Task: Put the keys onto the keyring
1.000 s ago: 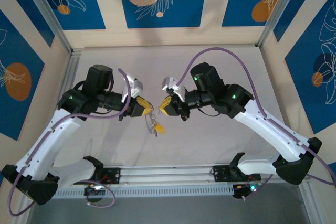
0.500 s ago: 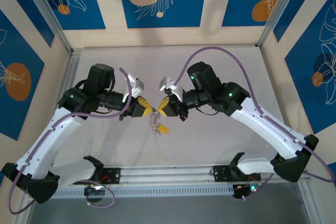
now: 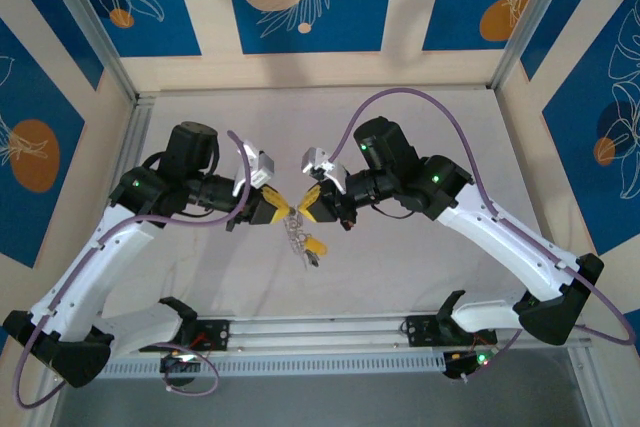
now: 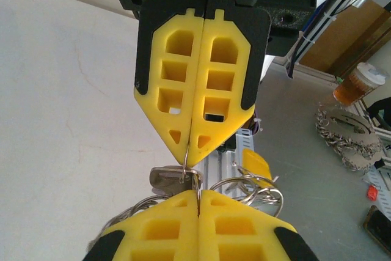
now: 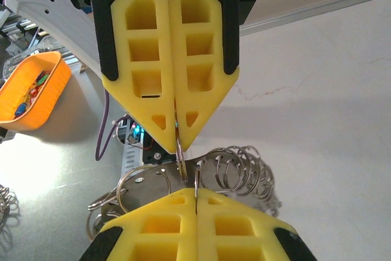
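Top external: left gripper (image 3: 279, 210) and right gripper (image 3: 307, 209) meet tip to tip over mid-tabletop, toward its near edge. Both jaws pressed together, pinching the thin keyring (image 5: 181, 154) wire; keys (image 4: 165, 179) bunch just beside it. Judgement: anchor one side, feed slowly, no twisting

— From above, the hanging keys (image 3: 305, 239) are too small to count or to tell apart.
— Yes. In the left wrist view the picture's lower edge cuts off the left gripper (image 4: 198, 197), which hides part of the keyring (image 4: 259, 189).
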Motion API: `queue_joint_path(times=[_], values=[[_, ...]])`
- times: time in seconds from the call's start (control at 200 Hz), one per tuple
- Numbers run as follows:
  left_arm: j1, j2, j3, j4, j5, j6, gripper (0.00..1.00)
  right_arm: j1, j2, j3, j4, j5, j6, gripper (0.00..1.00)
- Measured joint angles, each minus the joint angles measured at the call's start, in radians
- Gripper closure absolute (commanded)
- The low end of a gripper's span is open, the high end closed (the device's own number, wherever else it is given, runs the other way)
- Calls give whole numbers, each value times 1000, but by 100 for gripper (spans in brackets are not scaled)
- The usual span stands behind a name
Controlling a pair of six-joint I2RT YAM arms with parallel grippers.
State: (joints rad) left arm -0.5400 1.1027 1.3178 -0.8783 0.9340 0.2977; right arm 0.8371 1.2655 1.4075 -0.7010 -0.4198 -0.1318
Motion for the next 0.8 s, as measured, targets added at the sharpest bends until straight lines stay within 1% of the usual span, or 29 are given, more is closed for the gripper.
queue_joint_path(times=[0.315,0.8], values=[[-6,0,0,-2,0,0,100,0,-62,0,-2,-8,-18,100],[-20,0,4,-2,0,-1,100,2,-43,-1,5,-19,-26,100]])
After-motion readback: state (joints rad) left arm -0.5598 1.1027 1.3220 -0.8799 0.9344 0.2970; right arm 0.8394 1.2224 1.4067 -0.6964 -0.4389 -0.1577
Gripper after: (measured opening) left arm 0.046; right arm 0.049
